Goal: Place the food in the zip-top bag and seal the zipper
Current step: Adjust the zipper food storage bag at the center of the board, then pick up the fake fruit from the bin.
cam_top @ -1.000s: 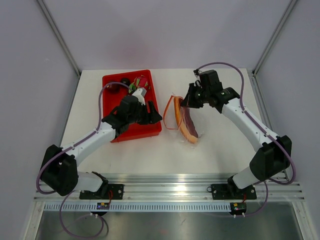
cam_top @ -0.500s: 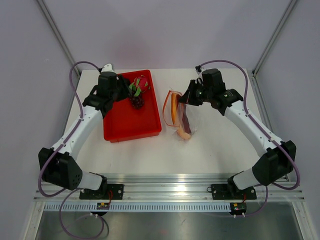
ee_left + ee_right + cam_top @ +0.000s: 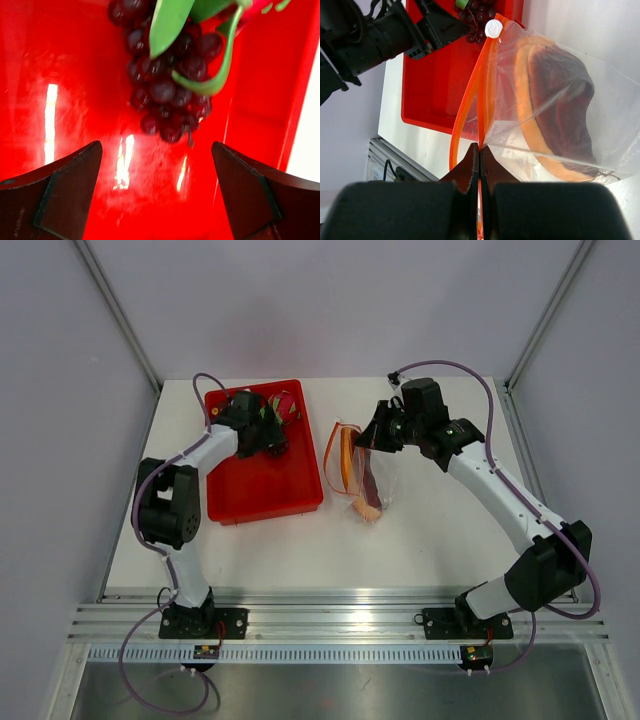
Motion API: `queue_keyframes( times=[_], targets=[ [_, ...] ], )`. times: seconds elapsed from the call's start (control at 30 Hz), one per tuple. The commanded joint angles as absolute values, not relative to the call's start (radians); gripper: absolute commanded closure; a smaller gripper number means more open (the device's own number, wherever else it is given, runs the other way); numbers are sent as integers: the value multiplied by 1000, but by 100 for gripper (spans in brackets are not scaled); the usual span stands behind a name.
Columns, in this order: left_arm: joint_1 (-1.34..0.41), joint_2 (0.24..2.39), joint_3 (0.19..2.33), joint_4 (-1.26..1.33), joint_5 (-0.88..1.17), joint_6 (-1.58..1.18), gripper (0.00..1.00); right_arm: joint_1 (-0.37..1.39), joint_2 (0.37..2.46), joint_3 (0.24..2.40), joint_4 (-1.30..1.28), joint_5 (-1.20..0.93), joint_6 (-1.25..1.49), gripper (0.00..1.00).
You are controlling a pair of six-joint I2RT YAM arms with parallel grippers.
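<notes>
Pinching the zipper (image 3: pixel 470 95) tight, the right gripper (image 3: pixel 479 147) props the zip-top bag (image 3: pixel 615 90) open, I reckon, for loading; the left gripper (image 3: pixel 155 150) gapes empty, grapes (image 3: pixel 167 95) just ahead of its jaws.

White table (image 3: pixel 440 540), pale lilac walls (image 3: pixel 350 300); aluminium rail (image 3: pixel 340 602) at front

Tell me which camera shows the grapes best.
Left wrist: the grape bunch sits large in the red bin, ahead of the open left claw. Top view shows it tiny beside that claw; right wrist catches only its edge.
</notes>
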State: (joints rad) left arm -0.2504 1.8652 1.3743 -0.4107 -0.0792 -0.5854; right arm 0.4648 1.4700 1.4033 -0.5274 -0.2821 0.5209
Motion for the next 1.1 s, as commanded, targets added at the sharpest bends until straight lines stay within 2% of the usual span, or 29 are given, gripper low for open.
queue_keyframes(
  times=[0.0, 0.33, 0.5, 0.7, 1.07],
  targets=[
    [-252, 1928, 1448, -336, -80, -609, 7, 480, 1465, 1445, -488, -302, 528, 100],
    [-259, 2057, 1517, -279, -150, -618, 19, 489, 1486, 1462, -495, -310, 523, 100],
    [-261, 2082, 1526, -285, -146, -585, 50, 500, 1491, 1459, -494, -308, 528, 100],
    [-261, 2008, 1447, -295, -130, -557, 73, 512, 1474, 1459, -497, -298, 534, 100],
    [-319, 1642, 1120, -345, -104, -568, 71, 534, 1417, 1417, -483, -275, 552, 100]
  ],
)
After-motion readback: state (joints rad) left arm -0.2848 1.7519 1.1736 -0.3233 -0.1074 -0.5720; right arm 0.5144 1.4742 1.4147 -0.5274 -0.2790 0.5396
